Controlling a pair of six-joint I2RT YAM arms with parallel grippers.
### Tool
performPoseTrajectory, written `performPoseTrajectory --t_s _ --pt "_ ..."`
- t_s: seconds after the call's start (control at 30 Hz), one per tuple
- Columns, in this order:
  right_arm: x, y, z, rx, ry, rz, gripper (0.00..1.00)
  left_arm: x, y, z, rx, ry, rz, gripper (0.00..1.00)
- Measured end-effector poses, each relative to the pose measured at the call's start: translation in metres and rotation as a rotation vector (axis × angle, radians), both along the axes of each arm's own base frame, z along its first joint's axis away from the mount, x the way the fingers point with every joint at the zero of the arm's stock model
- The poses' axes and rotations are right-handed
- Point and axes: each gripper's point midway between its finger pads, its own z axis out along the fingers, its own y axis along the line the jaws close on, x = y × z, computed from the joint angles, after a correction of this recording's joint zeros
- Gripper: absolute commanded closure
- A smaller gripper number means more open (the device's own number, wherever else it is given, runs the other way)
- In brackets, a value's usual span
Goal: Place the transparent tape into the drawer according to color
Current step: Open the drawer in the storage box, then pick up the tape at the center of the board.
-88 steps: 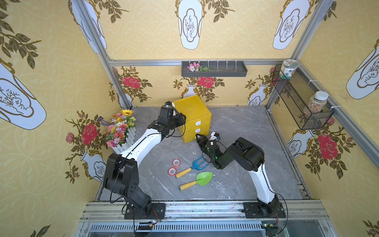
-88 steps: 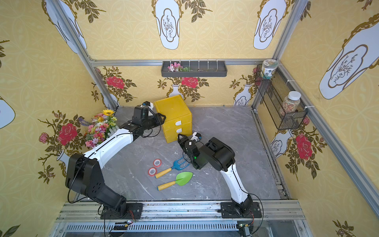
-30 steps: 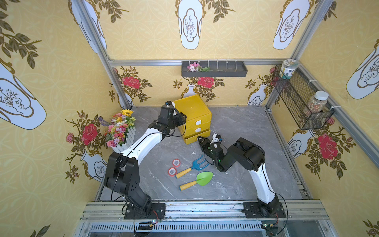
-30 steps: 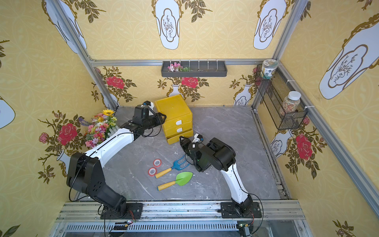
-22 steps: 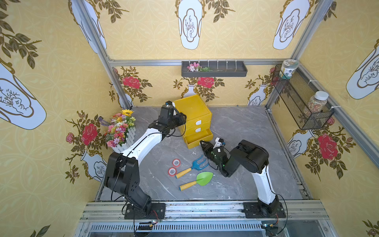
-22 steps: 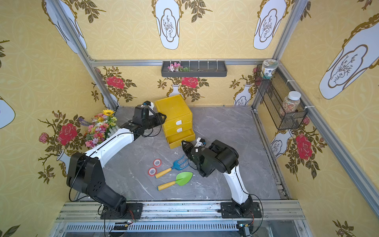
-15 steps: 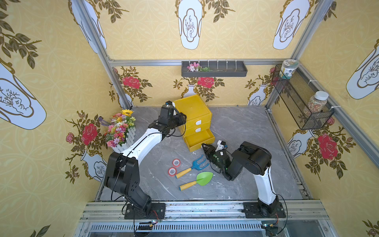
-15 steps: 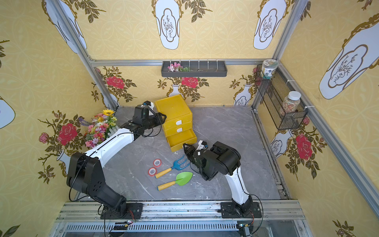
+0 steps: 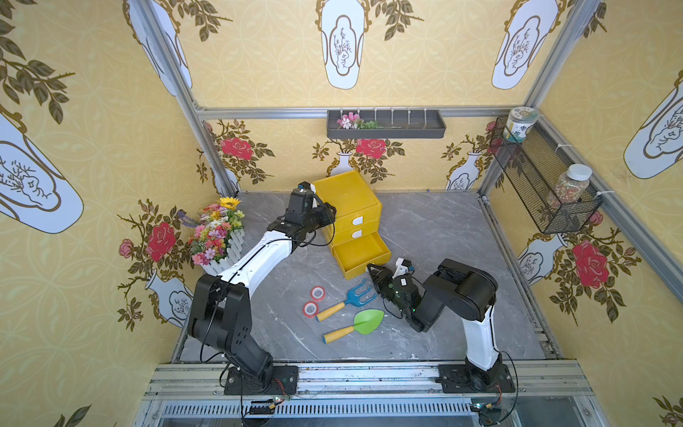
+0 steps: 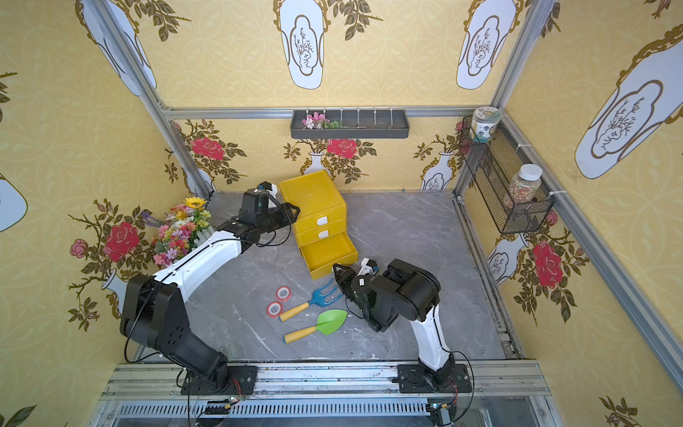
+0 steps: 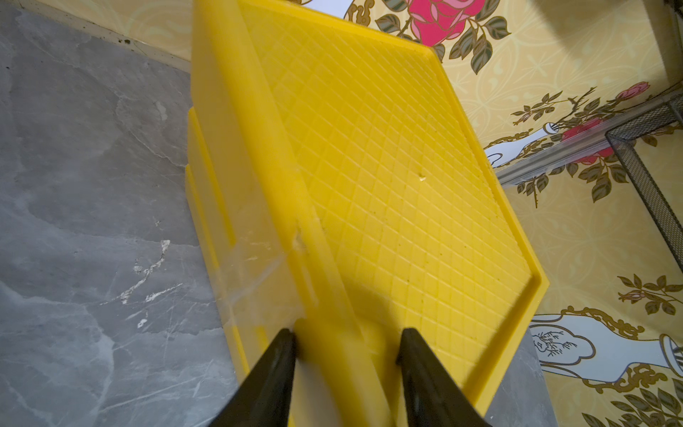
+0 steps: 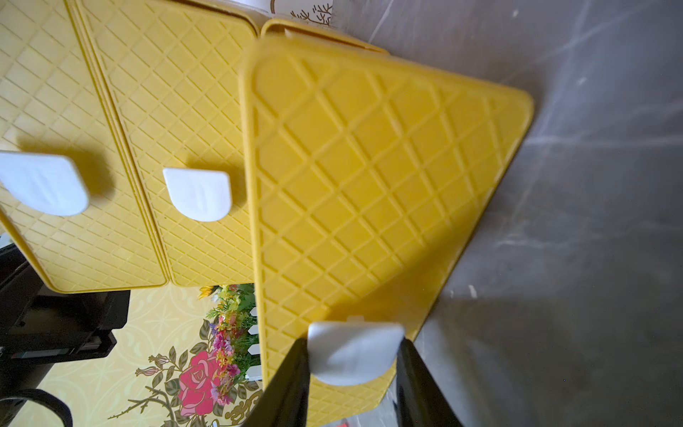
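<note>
My right gripper (image 12: pixel 353 347) pinches the open lattice-textured yellow drawer's (image 12: pixel 351 185) smooth white plastic tab (image 12: pixel 354 356). My left gripper (image 11: pixel 345 332) clamps the yellow plastic cabinet's (image 11: pixel 388 166) rim. Two red-tinted see-through tape rolls (image 9: pixel 318 293) lie on the marbled grey tabletop (image 9: pixel 425 229).

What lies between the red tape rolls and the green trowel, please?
The blue toy fork, yellow handle nearest the red tape rolls, lies between them and the green trowel; both top views show it.
</note>
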Motion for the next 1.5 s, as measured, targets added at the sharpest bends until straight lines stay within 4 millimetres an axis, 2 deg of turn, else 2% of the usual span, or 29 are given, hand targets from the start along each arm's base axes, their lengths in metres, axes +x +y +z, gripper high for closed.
performPoseTrajectory --t_s 0.17,0.33,0.5,0.57,0.73,1.03,1.23,1.4,1.5 --pt "-0.004 -0.003 -0.006 -0.026 0.023 0.003 0.38 0.000 0.000 0.001 -0.001 -0.002 0.000 0.44" --pt "-0.005 -0.004 0.002 -0.032 0.003 0.009 0.30 0.001 -0.001 0.000 -0.002 -0.002 -0.002 0.39" --pt "-0.010 -0.008 0.002 -0.048 0.014 0.011 0.29 -0.001 0.000 0.000 -0.001 0.000 0.000 0.31" --pt "-0.015 -0.011 0.001 -0.055 0.022 0.014 0.28 -0.003 0.002 0.001 0.004 0.000 0.006 0.25" --pt "-0.025 -0.021 0.004 -0.070 0.041 0.023 0.27 -0.019 0.007 0.003 0.017 0.026 0.004 0.14" --pt "-0.044 -0.036 0.033 -0.142 0.056 0.063 0.26 -0.049 0.020 0.024 0.019 0.025 0.013 0.06" --pt "-0.047 -0.044 0.074 -0.323 0.042 0.088 0.26 -0.065 0.027 0.048 -0.032 -0.015 0.039 0.05" --pt "-0.057 -0.069 0.081 -0.543 0.078 0.090 0.26 -0.087 0.035 0.059 -0.064 -0.041 0.054 0.05" --pt "-0.059 -0.080 0.089 -0.661 0.079 0.100 0.26 -0.100 0.042 0.055 -0.077 -0.037 0.070 0.05"
